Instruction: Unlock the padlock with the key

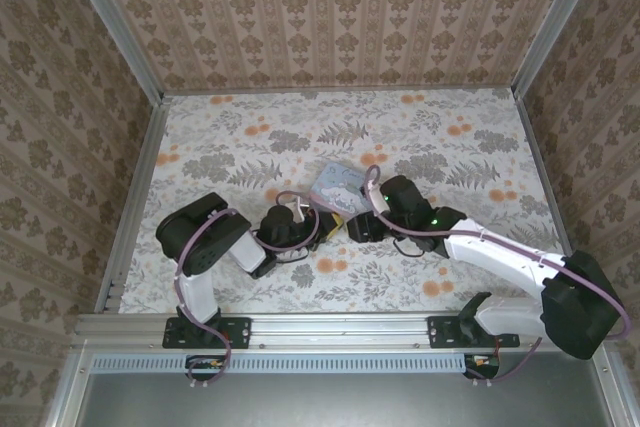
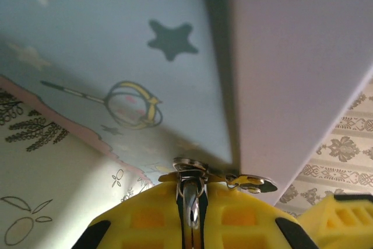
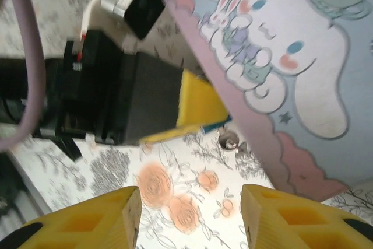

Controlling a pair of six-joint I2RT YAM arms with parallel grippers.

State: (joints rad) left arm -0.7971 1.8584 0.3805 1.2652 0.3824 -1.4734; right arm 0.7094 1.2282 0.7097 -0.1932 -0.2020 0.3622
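My left gripper [image 1: 322, 220] is shut on the padlock [image 2: 191, 202], whose shiny metal shows between the yellow fingers [image 2: 145, 217]. A sliver of its teal body [image 3: 216, 127] peeks out under the left finger in the right wrist view. A small ring with the key [image 2: 250, 183] hangs at the fingertips, pressed against the edge of the pale blue cartoon tin [image 2: 116, 45]. The key's round metal end [image 3: 229, 139] lies by the tin's pink border. My right gripper [image 3: 189, 202] is open just right of the left one, over bare cloth, with nothing between its fingers [image 3: 274, 214].
The cartoon tin [image 1: 335, 185] lies tilted on the floral tablecloth [image 1: 450, 147], right behind both grippers. Patterned walls enclose the table on three sides. The left gripper's black body [image 3: 111, 103] sits close to the left of my right gripper [image 1: 352, 228].
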